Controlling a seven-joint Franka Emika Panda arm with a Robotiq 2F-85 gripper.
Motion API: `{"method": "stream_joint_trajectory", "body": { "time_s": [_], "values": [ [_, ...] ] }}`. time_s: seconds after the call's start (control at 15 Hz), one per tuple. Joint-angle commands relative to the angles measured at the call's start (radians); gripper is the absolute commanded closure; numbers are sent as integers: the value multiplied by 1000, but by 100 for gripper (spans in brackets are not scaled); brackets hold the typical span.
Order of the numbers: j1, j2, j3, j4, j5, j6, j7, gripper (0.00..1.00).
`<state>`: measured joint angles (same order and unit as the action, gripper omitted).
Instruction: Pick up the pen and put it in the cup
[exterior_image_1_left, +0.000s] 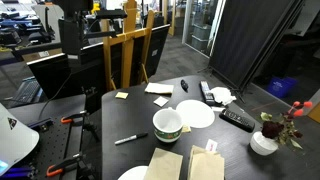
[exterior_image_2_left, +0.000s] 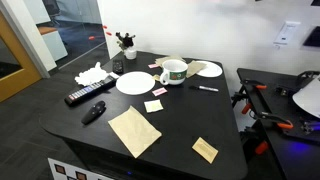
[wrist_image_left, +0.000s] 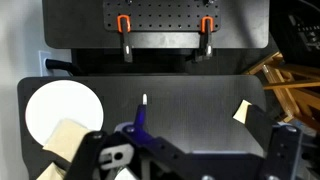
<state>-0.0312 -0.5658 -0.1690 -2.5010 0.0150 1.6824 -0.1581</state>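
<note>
The pen (exterior_image_1_left: 130, 139) lies flat on the black table (exterior_image_1_left: 120, 120), a little to the left of the cup (exterior_image_1_left: 167, 123). The cup is squat and white with a greenish band, and stands upright. Both also show in an exterior view, the pen (exterior_image_2_left: 207, 89) just right of the cup (exterior_image_2_left: 173, 72). In the wrist view the pen (wrist_image_left: 142, 115) points up the frame with its pale tip on top. It lies above my gripper (wrist_image_left: 190, 142) and nearer its left finger. The gripper is open, empty and well above the table. The cup is hidden in the wrist view.
A white plate (exterior_image_1_left: 195, 114) sits beside the cup, and another plate (exterior_image_2_left: 133, 82) is nearby. A black remote (exterior_image_1_left: 237, 119), a flower vase (exterior_image_1_left: 264, 142), brown napkins (exterior_image_1_left: 165, 165), yellow notes (wrist_image_left: 243, 112) and a black oval object (exterior_image_1_left: 184, 86) lie around. Orange clamps (wrist_image_left: 125, 22) grip the edge of another table next to this one.
</note>
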Motion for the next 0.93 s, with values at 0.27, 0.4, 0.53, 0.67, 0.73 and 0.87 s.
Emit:
{"method": "stream_joint_trajectory", "body": {
  "time_s": [0.27,0.4,0.53,0.67,0.73,0.87],
  "values": [
    [-17,2,15,1,7,-1,-7,0],
    [-17,2,15,1,7,-1,-7,0],
    [-21,-15,23,-27,-5,20,4,0],
    [-27,-40,30,-68,-13,54,10,0],
    [-27,-49,32,-85,-13,70,10,0],
    [-31,-71,35,-129,-14,118,11,0]
  ]
}}
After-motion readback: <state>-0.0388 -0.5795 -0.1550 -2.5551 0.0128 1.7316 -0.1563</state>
